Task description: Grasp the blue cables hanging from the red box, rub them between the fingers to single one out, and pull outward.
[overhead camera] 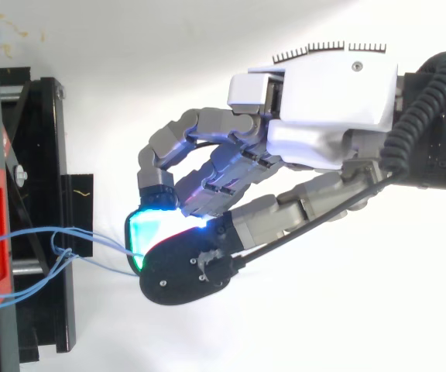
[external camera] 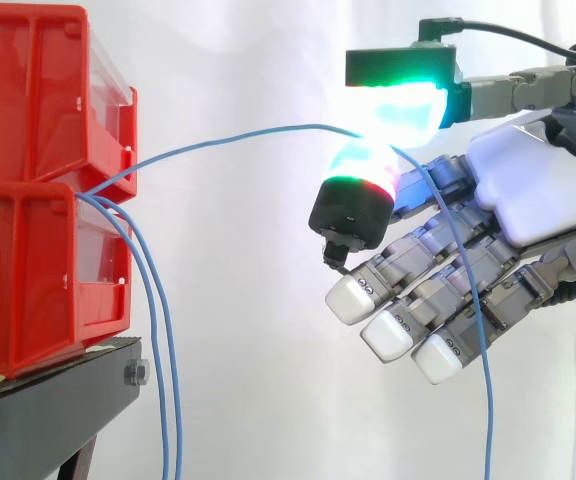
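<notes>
Two red bins [external camera: 28, 110], stacked, on one black stand [external camera: 58, 395]. Three blue cables [external camera: 161, 400] issue from between the bins. Two hang down beside the stand. The third cable [external camera: 228, 137] arcs right to the hand [external camera: 528, 195], pinched between two glowing pads [external camera: 393, 110], its tail draping over the other, bent fingers.

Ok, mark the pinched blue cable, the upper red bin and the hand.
blue cable [external camera: 308, 126], side view, top of its arch
upper red bin [external camera: 28, 90], side view, its side wall
hand [external camera: 528, 190], side view, white palm cover
</notes>
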Controlling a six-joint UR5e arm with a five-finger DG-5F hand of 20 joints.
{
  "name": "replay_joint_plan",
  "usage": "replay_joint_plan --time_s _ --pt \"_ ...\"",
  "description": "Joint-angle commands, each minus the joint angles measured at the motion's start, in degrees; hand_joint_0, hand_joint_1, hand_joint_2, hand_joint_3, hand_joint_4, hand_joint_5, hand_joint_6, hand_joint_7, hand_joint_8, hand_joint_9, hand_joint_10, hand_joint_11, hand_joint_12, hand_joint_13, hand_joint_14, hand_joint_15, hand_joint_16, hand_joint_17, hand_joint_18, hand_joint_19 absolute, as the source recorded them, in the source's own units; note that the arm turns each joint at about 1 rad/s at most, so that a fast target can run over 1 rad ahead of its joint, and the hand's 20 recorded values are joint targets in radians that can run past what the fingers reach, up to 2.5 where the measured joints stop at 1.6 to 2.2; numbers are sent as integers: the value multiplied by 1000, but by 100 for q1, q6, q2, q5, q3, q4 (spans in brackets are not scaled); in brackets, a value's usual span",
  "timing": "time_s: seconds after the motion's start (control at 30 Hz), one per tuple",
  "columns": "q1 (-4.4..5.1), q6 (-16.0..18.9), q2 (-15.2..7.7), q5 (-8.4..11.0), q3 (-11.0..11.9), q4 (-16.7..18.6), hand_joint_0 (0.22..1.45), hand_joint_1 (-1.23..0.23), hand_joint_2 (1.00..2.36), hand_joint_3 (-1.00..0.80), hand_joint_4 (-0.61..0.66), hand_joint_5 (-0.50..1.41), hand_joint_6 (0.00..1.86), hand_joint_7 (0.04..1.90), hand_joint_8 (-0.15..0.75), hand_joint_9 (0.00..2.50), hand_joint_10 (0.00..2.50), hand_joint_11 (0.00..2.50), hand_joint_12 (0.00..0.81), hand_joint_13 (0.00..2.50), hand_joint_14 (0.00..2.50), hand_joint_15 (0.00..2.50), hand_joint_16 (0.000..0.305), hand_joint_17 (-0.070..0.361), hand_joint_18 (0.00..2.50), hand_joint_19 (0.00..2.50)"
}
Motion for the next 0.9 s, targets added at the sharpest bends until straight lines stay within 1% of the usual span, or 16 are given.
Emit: replay_joint_plan --time_s 0.0,0.37,0.87 --pt "8 0 -1 0 -1 0 591 -842 1204 85 -207 -90 919 1261 315 724 4 132 474 647 12 349 62 140 630 300" --pt "-1 0 -1 0 -1 0 587 -840 1219 75 -206 -90 919 1261 317 730 3 140 475 649 11 350 62 140 631 299" --pt "-1 0 -1 0 -1 0 591 -840 1200 85 -207 -90 920 1256 320 739 3 139 474 648 11 354 62 139 630 296"
